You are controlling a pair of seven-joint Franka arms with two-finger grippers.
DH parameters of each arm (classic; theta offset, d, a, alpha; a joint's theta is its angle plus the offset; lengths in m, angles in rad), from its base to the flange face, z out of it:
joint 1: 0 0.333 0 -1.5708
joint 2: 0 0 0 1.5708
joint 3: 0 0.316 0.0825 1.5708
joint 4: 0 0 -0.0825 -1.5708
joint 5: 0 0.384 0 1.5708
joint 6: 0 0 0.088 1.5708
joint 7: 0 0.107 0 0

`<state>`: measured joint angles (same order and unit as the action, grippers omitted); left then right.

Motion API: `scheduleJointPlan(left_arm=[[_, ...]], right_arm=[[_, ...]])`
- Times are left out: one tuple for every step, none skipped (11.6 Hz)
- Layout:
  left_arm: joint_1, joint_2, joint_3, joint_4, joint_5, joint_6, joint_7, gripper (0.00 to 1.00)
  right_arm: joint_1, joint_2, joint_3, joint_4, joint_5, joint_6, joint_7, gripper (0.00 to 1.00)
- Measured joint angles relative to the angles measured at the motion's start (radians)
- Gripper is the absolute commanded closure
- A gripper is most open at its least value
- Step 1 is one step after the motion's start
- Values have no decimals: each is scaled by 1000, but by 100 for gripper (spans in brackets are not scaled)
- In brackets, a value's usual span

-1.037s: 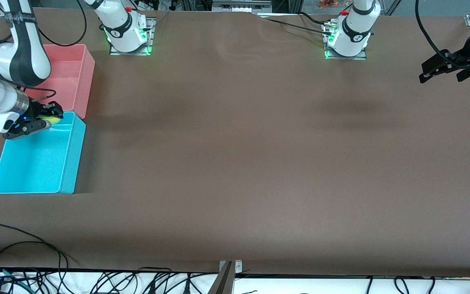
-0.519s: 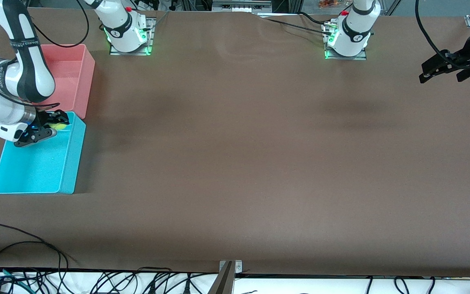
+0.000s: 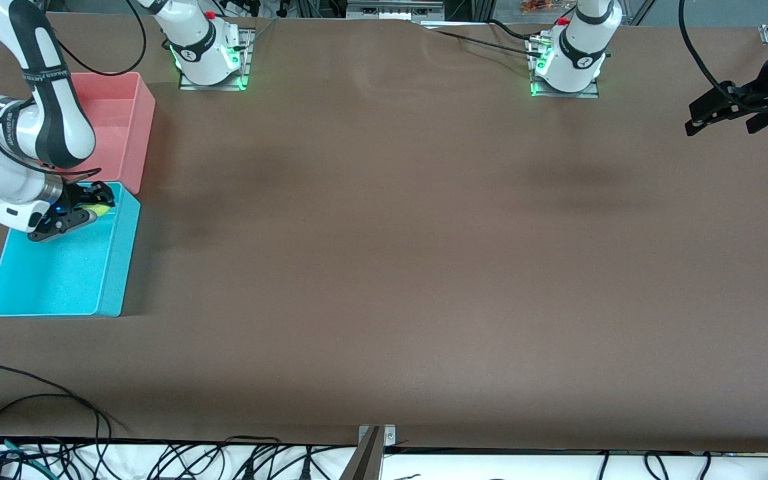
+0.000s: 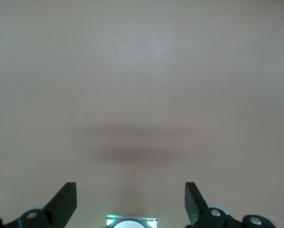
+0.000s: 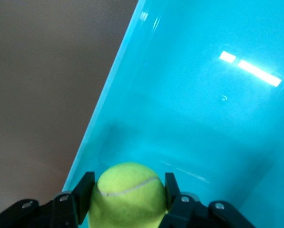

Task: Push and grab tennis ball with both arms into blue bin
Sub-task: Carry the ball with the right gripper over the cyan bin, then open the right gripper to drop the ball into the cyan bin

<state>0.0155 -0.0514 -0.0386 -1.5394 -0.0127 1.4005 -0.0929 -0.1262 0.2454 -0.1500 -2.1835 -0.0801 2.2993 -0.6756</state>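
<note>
**Yellow-green ball held over the blue bin**

Brown matte cloth covers the table (image 3: pixel 384 267) in the front view, wide and bare through the middle. At about 9 o'clock sits the blue bin (image 3: pixel 57 267), smooth-walled and rectangular, with a pink bin (image 3: pixel 121 113) touching its end farther from the camera. The right gripper (image 3: pixel 84 205) hangs over the blue bin's end beside the pink bin, fingers clamped on the tennis ball (image 3: pixel 99 208). At about 2 o'clock the left gripper (image 3: pixel 714 115) waits over the table's edge at the left arm's end, well apart from both bins. Loose black cables (image 3: pixel 37 407) trail along the table's edge nearest the camera.

Left wrist view: two black fingers (image 4: pixel 65 202) stand spread wide with nothing between them, above plain brown cloth and a soft shadow.

Right wrist view: the fuzzy ball (image 5: pixel 127 194), with a pale seam, is squeezed between both black fingers (image 5: pixel 82 192). Glossy blue floor (image 5: pixel 203 95) lies below it, with the bin's thin rim (image 5: pixel 108 90) beside the cloth.
</note>
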Motion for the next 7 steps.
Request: scheduleJointPlan(left_arm=[[0, 0, 0, 0, 0, 0, 0, 0], [0, 0, 0, 0, 0, 0, 0, 0], [0, 0, 0, 0, 0, 0, 0, 0], [0, 0, 0, 0, 0, 0, 0, 0], [0, 0, 0, 0, 0, 0, 0, 0], [0, 0, 0, 0, 0, 0, 0, 0], [0, 0, 0, 0, 0, 0, 0, 0]], right_arm=[[-6, 0, -2, -5, 0, 12, -12, 48], [-11, 0, -4, -18, 0, 25, -19, 45], [-14, 1, -4, -40, 0, 58, -22, 43], [-15, 2, -5, -61, 0, 89, -29, 27], [-16, 3, -5, -77, 0, 107, -32, 23], [-18, 4, -7, -85, 0, 118, -34, 10], [-19, 4, -7, -87, 0, 122, -35, 4]])
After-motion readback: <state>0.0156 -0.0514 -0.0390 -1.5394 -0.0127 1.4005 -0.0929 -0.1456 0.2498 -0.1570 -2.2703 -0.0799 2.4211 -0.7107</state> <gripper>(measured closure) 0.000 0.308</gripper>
